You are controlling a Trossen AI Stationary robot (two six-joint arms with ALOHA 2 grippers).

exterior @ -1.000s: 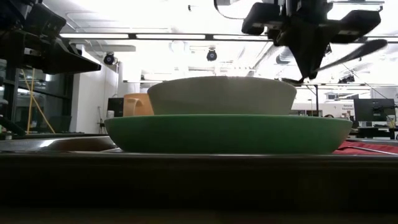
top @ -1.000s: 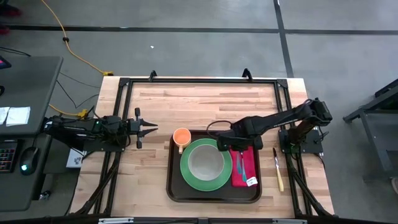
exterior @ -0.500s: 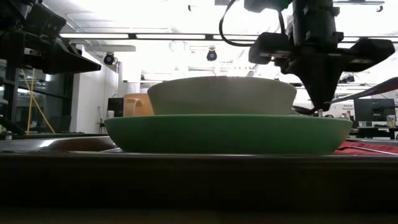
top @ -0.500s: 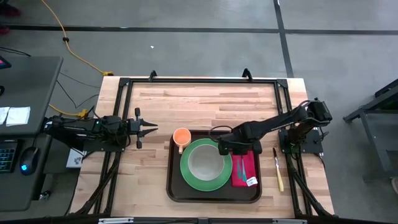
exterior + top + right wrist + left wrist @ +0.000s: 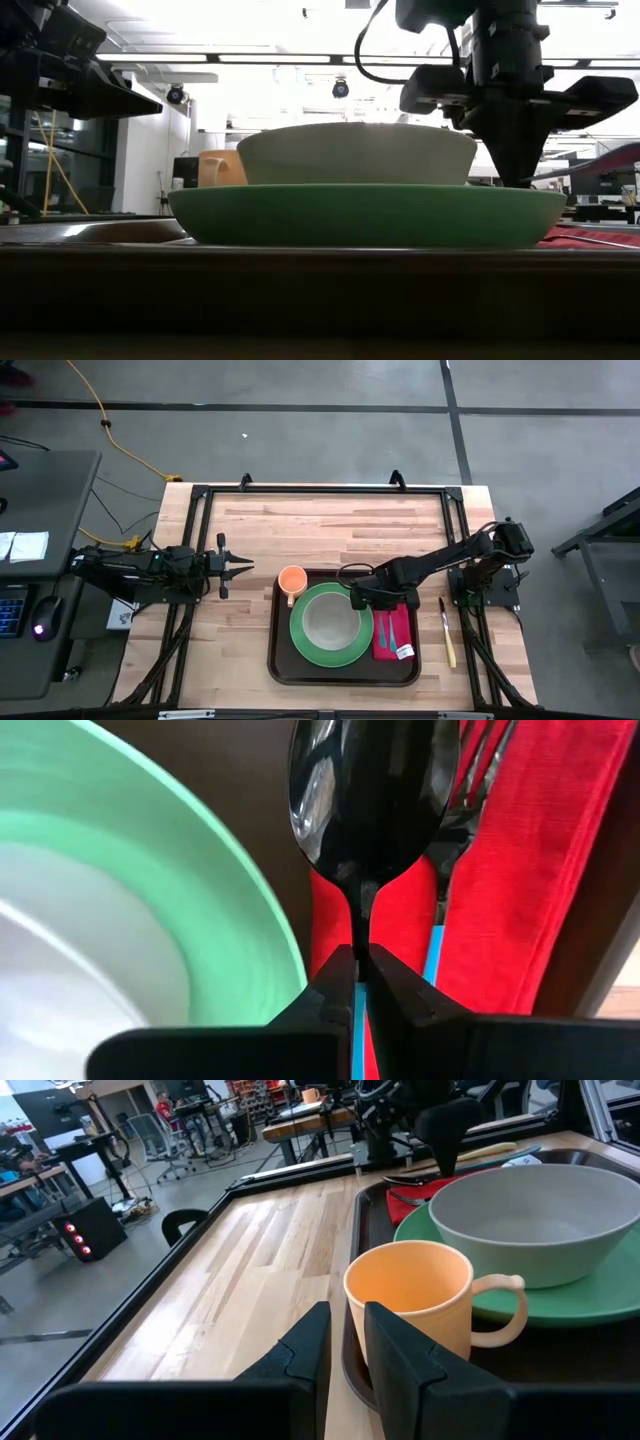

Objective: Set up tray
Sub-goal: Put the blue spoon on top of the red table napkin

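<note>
My right gripper (image 5: pixel 362 960) pinches a dark metal spoon (image 5: pixel 372 800) over the red cloth napkin (image 5: pixel 392 632); large brown plastic tray (image 5: pixel 281 660) nearly set, knife on worktop right.

A pale bowl (image 5: pixel 357 153) sits in a green plate (image 5: pixel 367 215) on the tray (image 5: pixel 300 285); the right gripper (image 5: pixel 517 172) hangs near the plate's right rim, an orange cup (image 5: pixel 218 168) behind.

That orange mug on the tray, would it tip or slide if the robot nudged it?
Probably slide rather than tip: the orange mug looks squat and stands upright on the flat tray. It appears empty, so likely light. Its handle sits close to the green plate, so a push that way might bump the plate.
</note>
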